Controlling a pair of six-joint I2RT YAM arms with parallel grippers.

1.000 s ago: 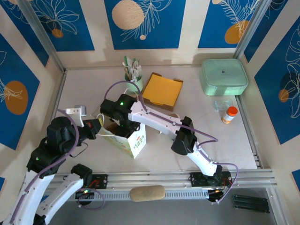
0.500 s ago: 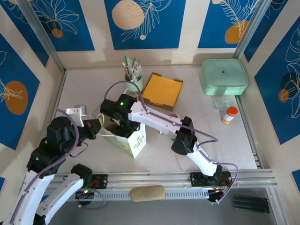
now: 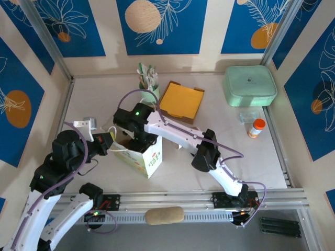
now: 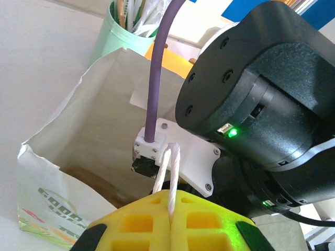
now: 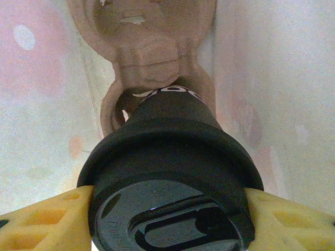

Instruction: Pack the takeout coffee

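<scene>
The takeout coffee [image 5: 172, 209], its black lid facing the camera, sits between the yellow fingers [image 5: 42, 225] of my right gripper [image 5: 170, 219], which is shut on it. The cup hangs inside the white paper bag [image 3: 144, 157], just above the brown pulp cup carrier [image 5: 152, 57] at the bag's bottom. From above, the right wrist [image 3: 137, 125] covers the bag's mouth and hides the cup. My left gripper [image 4: 171, 209] is shut on the bag's white cord handle [image 4: 170, 167], at the bag's left side [image 3: 110, 142].
The mint-green cup of utensils [image 3: 149, 89] stands just behind the bag, with an orange-topped box [image 3: 181, 101] to its right. A pale green lidded container [image 3: 250, 85] and an orange-capped bottle [image 3: 256, 127] sit at the far right. The bag walls [image 5: 272, 78] close in round the cup.
The right wrist has stayed in place over the bag's mouth. The left arm and the handle it holds have not moved.
</scene>
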